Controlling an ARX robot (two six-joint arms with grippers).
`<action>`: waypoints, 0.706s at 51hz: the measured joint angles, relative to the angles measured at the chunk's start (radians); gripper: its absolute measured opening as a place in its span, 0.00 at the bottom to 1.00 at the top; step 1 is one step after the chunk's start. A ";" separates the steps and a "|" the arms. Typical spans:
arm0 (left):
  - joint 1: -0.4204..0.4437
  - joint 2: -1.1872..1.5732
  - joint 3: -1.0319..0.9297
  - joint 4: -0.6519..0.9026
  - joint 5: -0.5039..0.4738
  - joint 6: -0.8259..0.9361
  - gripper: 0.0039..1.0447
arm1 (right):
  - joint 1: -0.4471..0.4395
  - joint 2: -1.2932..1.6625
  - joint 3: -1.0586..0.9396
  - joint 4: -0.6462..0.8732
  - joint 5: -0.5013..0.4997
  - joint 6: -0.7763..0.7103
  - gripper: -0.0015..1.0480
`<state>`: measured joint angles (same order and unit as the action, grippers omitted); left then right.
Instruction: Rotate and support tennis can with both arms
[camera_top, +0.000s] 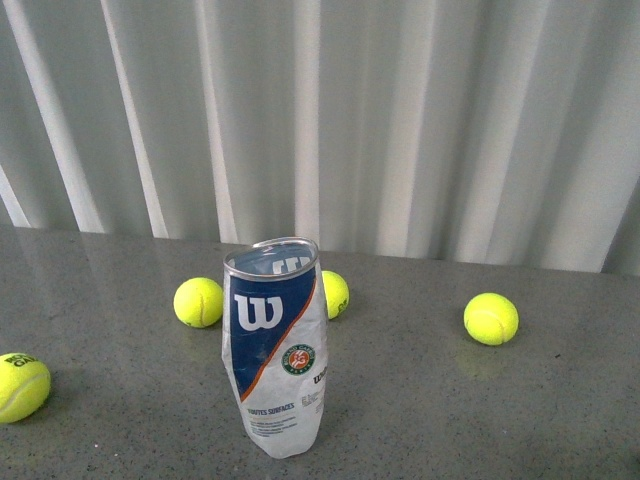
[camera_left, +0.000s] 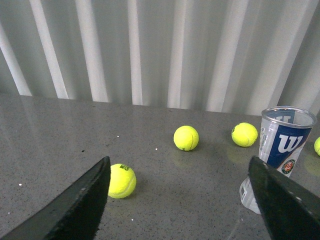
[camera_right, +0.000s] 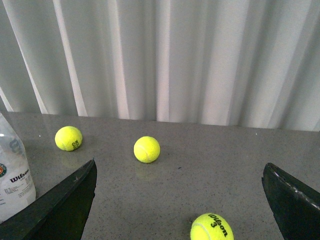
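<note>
The tennis can (camera_top: 275, 345) stands on the grey table with its open metal rim on top and its navy W label facing me. Neither arm shows in the front view. In the left wrist view my left gripper (camera_left: 180, 200) is open with a tennis ball between its black fingers (camera_left: 80, 205). The tennis can (camera_left: 282, 145) stands just beyond one finger, apart from it. My right gripper (camera_right: 180, 200) is open too. The tennis can (camera_right: 12, 175) shows at the edge of that view, outside its fingers (camera_right: 65, 205).
Yellow-green tennis balls lie loose around the can: one (camera_top: 198, 302) at its left, one (camera_top: 334, 294) behind it, one (camera_top: 491, 318) to the right, one (camera_top: 20, 386) at the far left. A ball (camera_right: 211, 227) lies between the right fingers. White curtains (camera_top: 400, 120) hang behind the table.
</note>
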<state>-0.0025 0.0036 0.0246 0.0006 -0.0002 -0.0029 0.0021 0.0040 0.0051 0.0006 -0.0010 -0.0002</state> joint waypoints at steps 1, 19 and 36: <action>0.000 0.000 0.000 0.000 0.000 0.000 0.85 | 0.000 0.000 0.000 0.000 0.000 0.000 0.93; 0.000 0.000 0.000 0.000 0.000 0.000 0.94 | 0.000 0.000 0.000 0.000 0.000 0.000 0.93; 0.000 0.000 0.000 0.000 0.000 0.000 0.94 | 0.000 0.000 0.000 0.000 0.000 0.000 0.93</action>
<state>-0.0025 0.0036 0.0246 0.0006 -0.0002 -0.0025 0.0021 0.0040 0.0051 0.0006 -0.0010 -0.0002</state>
